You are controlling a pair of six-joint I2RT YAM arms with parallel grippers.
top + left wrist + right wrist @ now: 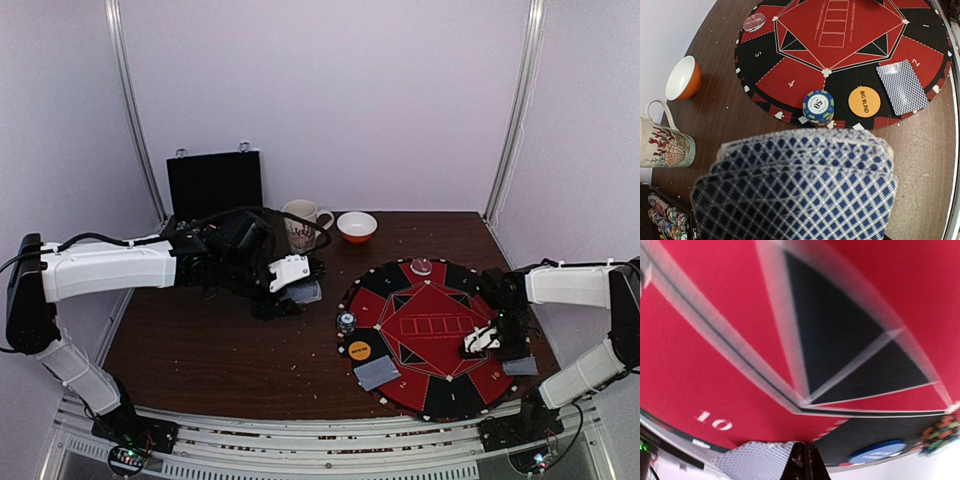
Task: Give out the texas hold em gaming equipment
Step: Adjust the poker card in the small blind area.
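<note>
Walls (350, 100) of pale lilac enclosed a brown table (200, 350) with a mat (425, 350) at right; left gripper (300, 290) clamped cards (795, 190), right gripper (802, 460) stood closed.

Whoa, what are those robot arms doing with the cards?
They're setting up a poker game. The left arm's fingers grip a deck of cards beside the round mat. The right arm's fingers are pinched shut low over the mat, next to a face-down card. A chip stack, an orange button and more face-down cards sit at another seat.
</note>
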